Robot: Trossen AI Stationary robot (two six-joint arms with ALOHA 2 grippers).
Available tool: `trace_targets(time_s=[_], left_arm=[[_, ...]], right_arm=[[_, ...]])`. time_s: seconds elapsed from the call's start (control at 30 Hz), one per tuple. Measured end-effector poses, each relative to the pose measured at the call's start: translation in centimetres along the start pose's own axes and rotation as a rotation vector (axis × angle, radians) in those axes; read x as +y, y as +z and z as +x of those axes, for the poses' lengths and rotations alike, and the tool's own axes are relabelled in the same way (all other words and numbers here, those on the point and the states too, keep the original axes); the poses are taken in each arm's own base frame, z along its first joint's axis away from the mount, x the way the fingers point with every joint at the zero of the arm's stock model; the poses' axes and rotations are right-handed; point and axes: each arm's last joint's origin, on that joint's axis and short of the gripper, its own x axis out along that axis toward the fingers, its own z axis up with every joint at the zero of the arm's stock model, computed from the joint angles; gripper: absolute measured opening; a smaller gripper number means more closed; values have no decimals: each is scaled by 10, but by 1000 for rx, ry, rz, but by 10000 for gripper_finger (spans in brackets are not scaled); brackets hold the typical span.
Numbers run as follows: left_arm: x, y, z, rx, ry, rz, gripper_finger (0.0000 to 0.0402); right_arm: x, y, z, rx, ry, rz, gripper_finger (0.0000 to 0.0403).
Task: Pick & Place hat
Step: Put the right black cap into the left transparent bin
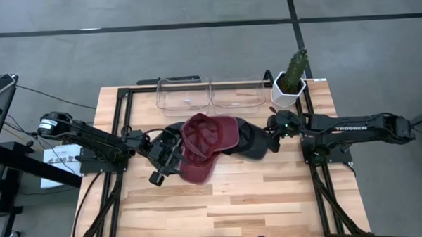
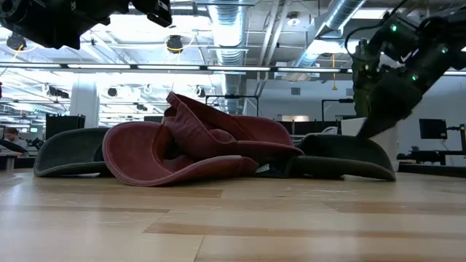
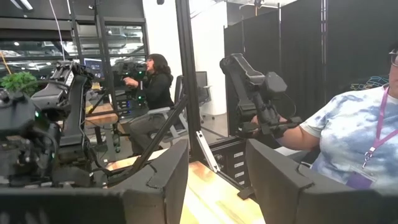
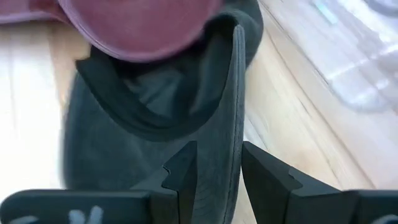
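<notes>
Nearest the low camera, on the wooden table (image 2: 233, 225), two maroon caps lie one on top of the other, a brim curling toward the viewer, and they rest over two dark green hats (image 2: 342, 156), one sticking out on each side of them. From above, the maroon caps sit at the middle of the table (image 1: 235, 202) and cover part of the dark hats (image 1: 252, 139), one of which shows on the side of the right arm. The right gripper (image 1: 274, 139) is down at that exposed edge; its wrist camera shows its two fingers (image 4: 180, 171) standing either side of that dark hat's (image 4: 124, 143) brim, one on each face of the fabric, but they are not yet closed on that brim. The left gripper (image 1: 163, 162) is just beside the maroon caps on the opposite side, raised off the table and pointing out at the room, with its fingers (image 3: 158, 180) spread apart and nothing between them. Farther back along the table stand two clear plastic bins (image 1: 210, 94) side by side, and a potted plant (image 1: 291, 79) in a white pot sits next to them at the far right corner. Beyond the table, in the left wrist view, a seated person (image 3: 152, 93) and another person's sleeve (image 3: 348, 134) are visible.
</notes>
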Motion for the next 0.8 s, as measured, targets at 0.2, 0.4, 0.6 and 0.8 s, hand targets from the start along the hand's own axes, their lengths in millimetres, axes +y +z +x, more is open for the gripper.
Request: trace_targets(time_s=[0.2,0.4,0.6,0.8], left_arm=[[0,0,0,0,0,0,159],[0,0,0,0,0,0,159],[0,0,0,0,0,0,159],[0,0,0,-4,0,1,159]], right_arm=[[-3,-11,16,90,-71,17,113],[-3,-10,25,104,-66,19,76],[1,-8,23,86,-41,18,14],[11,-11,15,70,-26,4,6]])
